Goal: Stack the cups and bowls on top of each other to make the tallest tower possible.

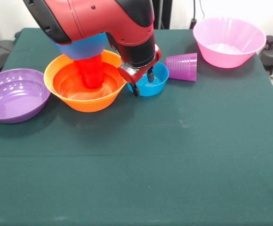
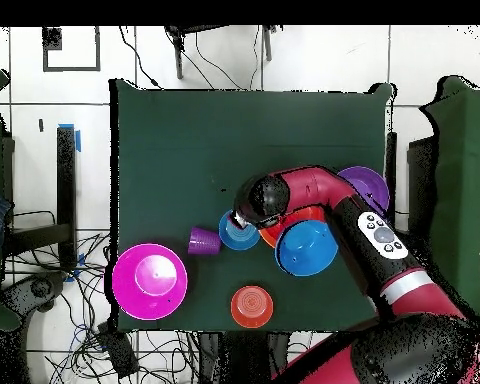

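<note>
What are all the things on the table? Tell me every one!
Big orange bowl: one, orange, middle left, bottom of the pile.
Shallow bowl: one, red-orange, nested inside it.
Red cup: one, red, standing in the pile.
Big blue bowl: one, blue, over the red cup.
Purple bowl: one, purple, left edge.
Small blue bowl: one, blue, beside the pile.
Purple cup: one, purple, lying on its side.
Pink bowl: one, pink, far right corner.
Small bowl: one, red-orange, near the robot's base.
Table: one, dark green.
Arm: one, red and black.
Hand: one, open at the small blue bowl's rim.

Seven bowls point(image 1: 228, 42) and two cups point(image 1: 182, 67) show across both views.
</note>
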You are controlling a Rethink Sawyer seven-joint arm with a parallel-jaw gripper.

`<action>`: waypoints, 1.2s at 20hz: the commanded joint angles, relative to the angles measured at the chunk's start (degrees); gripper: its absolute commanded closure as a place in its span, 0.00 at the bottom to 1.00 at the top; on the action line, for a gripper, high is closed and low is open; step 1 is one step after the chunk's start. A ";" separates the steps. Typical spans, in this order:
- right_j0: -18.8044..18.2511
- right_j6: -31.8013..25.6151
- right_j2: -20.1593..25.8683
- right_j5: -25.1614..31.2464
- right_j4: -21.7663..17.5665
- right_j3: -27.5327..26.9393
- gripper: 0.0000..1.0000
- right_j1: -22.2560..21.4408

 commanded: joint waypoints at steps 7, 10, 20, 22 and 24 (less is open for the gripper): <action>-0.01 -17.38 -2.07 -1.72 -7.40 0.46 0.00 4.31; 0.27 -16.96 -1.89 -1.74 -7.17 0.69 0.00 4.21; 1.10 -14.69 -2.00 -2.84 -7.35 0.90 0.00 3.86; 0.91 -14.54 -1.96 -3.37 -7.52 1.16 0.00 3.77; 0.67 -14.98 -1.80 -3.18 -7.47 1.58 0.00 3.38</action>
